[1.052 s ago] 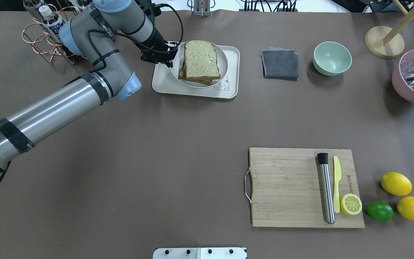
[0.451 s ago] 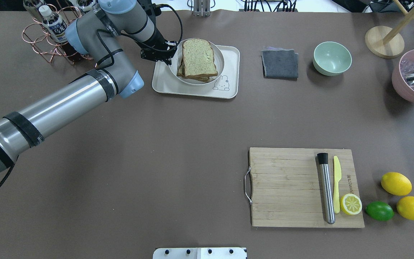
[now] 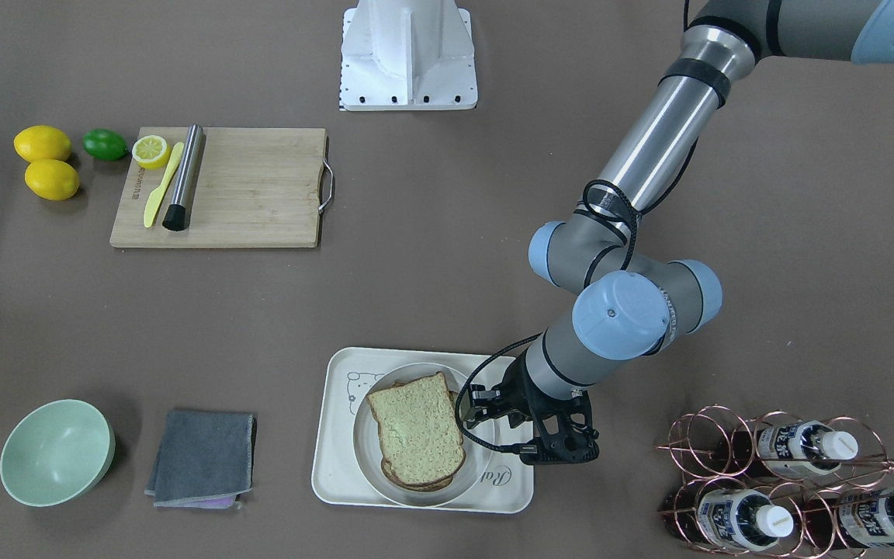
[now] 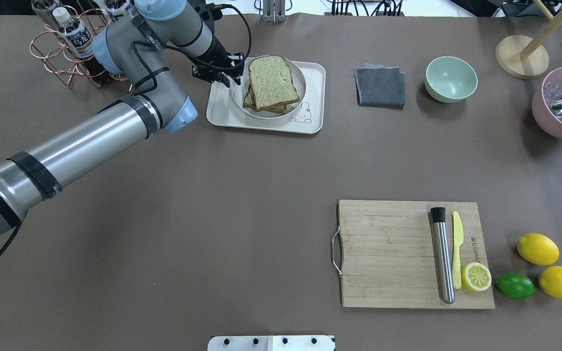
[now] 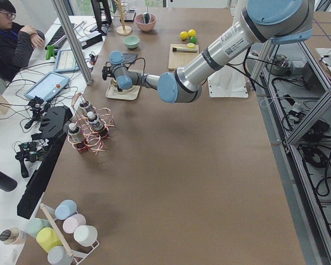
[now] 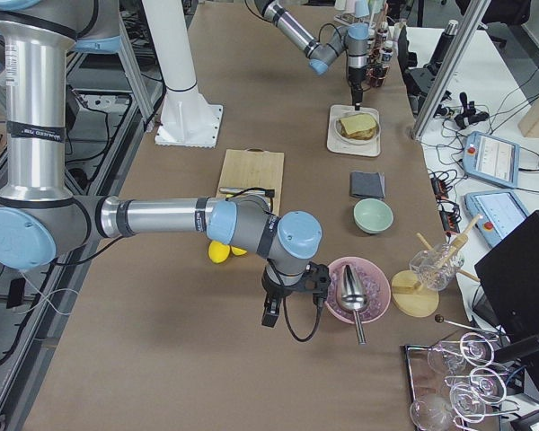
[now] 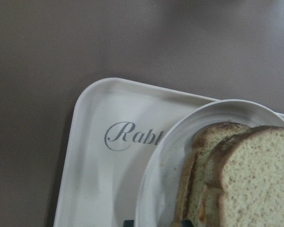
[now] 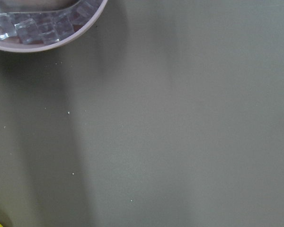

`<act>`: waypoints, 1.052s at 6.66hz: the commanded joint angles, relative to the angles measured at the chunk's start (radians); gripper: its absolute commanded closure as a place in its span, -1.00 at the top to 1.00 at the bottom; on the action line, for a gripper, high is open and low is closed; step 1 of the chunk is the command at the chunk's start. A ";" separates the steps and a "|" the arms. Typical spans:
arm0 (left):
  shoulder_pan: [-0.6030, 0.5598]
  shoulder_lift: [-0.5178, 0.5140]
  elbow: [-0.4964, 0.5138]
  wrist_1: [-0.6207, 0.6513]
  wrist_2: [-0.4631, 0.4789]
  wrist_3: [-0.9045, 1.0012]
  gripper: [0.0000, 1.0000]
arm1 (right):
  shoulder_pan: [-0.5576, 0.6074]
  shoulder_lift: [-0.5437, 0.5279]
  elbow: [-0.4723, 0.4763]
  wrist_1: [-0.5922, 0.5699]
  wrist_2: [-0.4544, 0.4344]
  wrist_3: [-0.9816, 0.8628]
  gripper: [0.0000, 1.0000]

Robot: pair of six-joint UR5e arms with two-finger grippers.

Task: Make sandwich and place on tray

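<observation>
Room is tightest at the left gripper [image 4: 231, 78]: its dark fingers straddle the rim of the round white plate [image 4: 301, 88], one tip outside and one inside, opening around it. Just past the fingertips, on that plate, sits the sandwich [image 4: 271, 80], square speckled tan slices with dark crust, stacked slightly askew. Under the plate lies the tray [image 4: 220, 109], smooth cream, with rounded corners and a raised rim. Behind the wrist a copper wire bottle rack [image 4: 66, 53] stands near. Matte brown table [image 4: 261, 195] lies bare on the robot's side of the hand. The right gripper [image 6: 271, 314] hangs beside a pink bowl [image 6: 382, 274], well apart; I cannot tell how its fingers stand.
</observation>
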 commanded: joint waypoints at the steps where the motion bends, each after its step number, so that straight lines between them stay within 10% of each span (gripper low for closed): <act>1: -0.014 0.177 -0.291 0.098 0.003 -0.005 0.97 | 0.000 -0.002 0.000 0.001 0.001 0.001 1.00; 4: -0.008 0.617 -0.899 0.232 -0.005 -0.014 0.97 | 0.000 -0.002 -0.008 -0.001 0.004 0.001 1.00; 7: -0.084 0.977 -1.138 0.230 -0.010 0.197 0.97 | 0.000 0.001 -0.017 0.002 0.003 -0.001 1.00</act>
